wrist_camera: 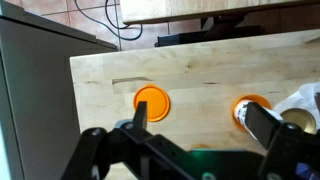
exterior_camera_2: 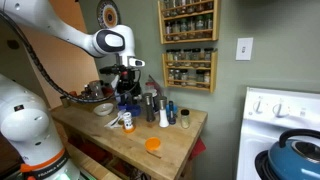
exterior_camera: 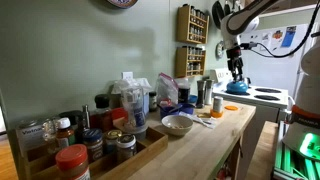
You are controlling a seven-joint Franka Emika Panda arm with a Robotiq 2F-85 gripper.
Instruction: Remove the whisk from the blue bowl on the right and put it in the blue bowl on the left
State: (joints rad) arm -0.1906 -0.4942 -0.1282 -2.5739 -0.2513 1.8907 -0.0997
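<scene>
Pincer: spread wide in the wrist view point(wrist_camera: 197, 118), with nothing held between its fingers. It is hung fingers-down over the worktop in both exterior views point(exterior_camera: 236, 70) point(exterior_camera_2: 127, 84).
Whisk: not made out in any view. It is either hidden or lost in the clutter, so its place and long axis cannot be told.
Blue bowls: none is identified with certainty. A blue shape point(exterior_camera_2: 124, 101) is seen just below the pincer in an exterior view and is judged, not known, to be one of them.
Deciding relation: the whisk is presumed to lie beneath or just beside the pincer, on the crowded side of the worktop. Its direction and the lie of its handle would have to be settled before any descent. Only one arm is present, so no choice of arm arises.
Ahead of the pincer: an orange lid point(wrist_camera: 152, 102) is laid flat on bare wood, and a second orange round thing point(wrist_camera: 250, 106) is partly hidden by one fingertip.
Surface: a pale butcher-block worktop point(wrist_camera: 100, 75), bare ahead of the pincer and crowded with bottles point(exterior_camera_2: 152, 108) beside it.
Farther off: a pale bowl point(exterior_camera: 177, 124) is set well apart from the pincer.
Room: a kitchen, with spice racks point(exterior_camera_2: 188, 45) fixed to a green wall. A white stove point(exterior_camera: 268, 97) carrying a blue kettle point(exterior_camera_2: 296, 157) stands beyond the worktop's end.
Step judged: approach, with the whisk not yet gripped.
</scene>
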